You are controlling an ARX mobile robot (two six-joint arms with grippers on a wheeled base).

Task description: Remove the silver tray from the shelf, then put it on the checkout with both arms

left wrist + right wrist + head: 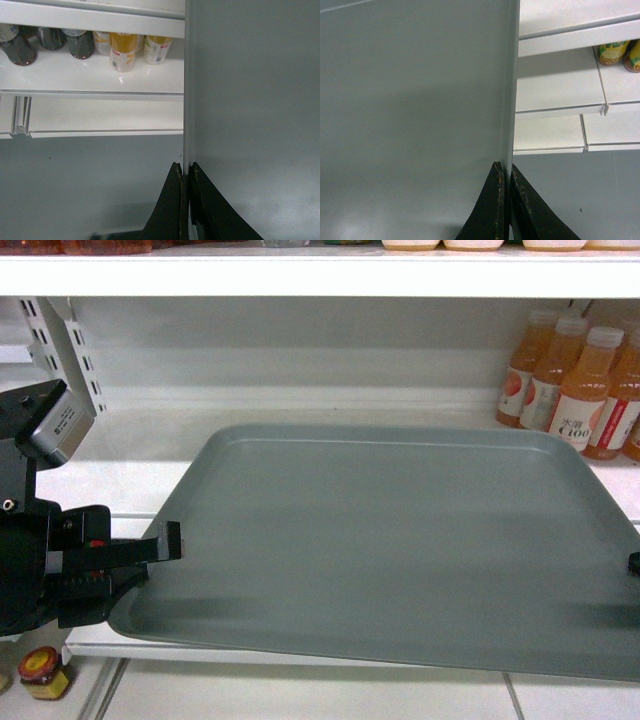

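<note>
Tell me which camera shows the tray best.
The head view: the whole tray lies flat there, poking past the shelf edge. Each wrist view shows only part of it, pinched by the left gripper or right gripper.

Silver tray (400, 540) on shelf (150, 480), bottles (575, 380) behind-right

left arm (40, 560): black, blocky | red mark | grey camera box (55, 425) | claw fingers (200, 210): thin, black

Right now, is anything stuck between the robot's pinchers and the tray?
No. Both grippers, left and right, are pinched right on the silver tray's rim, with nothing between. The orange juice bottles stand behind its far right corner.
</note>
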